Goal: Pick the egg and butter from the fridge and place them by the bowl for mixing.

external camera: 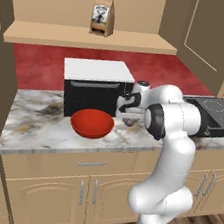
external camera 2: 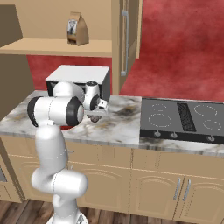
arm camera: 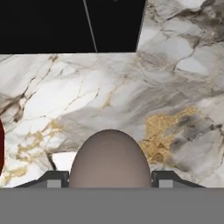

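Where the arm hides it, end effector [arm camera: 109, 178] pinching egg [arm camera: 109, 159], bowl [external camera: 92, 123] beside.

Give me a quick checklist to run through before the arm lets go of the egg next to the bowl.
1. Egg sits between the end effector fingertips: ok.
2. End effector is over the marble counter, not over the cooktop: ok.
3. Egg is beside the red bowl, to its right: ok.
4. Counter patch under the egg is bare marble: ok.
5. Egg is low enough to release without rolling: cannot tell.
6. Butter already placed by the bowl: cannot tell.
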Tool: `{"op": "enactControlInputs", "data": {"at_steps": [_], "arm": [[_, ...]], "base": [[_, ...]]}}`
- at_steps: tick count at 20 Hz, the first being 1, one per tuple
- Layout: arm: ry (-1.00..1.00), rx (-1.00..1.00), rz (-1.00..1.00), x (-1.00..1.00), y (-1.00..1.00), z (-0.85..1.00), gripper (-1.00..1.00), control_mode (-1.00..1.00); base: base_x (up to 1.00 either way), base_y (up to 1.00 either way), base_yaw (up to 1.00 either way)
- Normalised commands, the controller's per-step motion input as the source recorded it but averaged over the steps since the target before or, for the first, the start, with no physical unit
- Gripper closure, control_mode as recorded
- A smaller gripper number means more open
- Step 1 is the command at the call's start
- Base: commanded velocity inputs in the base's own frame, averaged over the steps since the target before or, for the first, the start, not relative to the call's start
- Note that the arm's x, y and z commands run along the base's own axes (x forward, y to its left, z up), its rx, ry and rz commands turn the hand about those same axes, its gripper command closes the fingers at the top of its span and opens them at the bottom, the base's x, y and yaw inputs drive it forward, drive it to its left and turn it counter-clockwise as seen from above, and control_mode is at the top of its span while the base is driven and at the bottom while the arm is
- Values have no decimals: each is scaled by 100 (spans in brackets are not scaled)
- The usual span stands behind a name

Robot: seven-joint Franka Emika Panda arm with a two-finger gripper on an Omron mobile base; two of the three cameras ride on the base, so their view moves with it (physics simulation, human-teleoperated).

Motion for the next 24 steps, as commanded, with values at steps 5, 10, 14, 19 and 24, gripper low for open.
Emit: {"op": "enactControlInputs", "data": {"at_steps": [5,10,14,19,24], "arm": [[0,0,0,28,5,-35,100,-100],[1,0,0,24,5,-22,100,-100],[0,1,0,10,0,-18,100,-100],[0,3,0,10,0,-22,100,-100],[0,3,0,8,0,-24,-100,-100]], "base": [[0,0,0],[0,0,0],[0,0,0],[0,0,0],[0,0,0]]}}
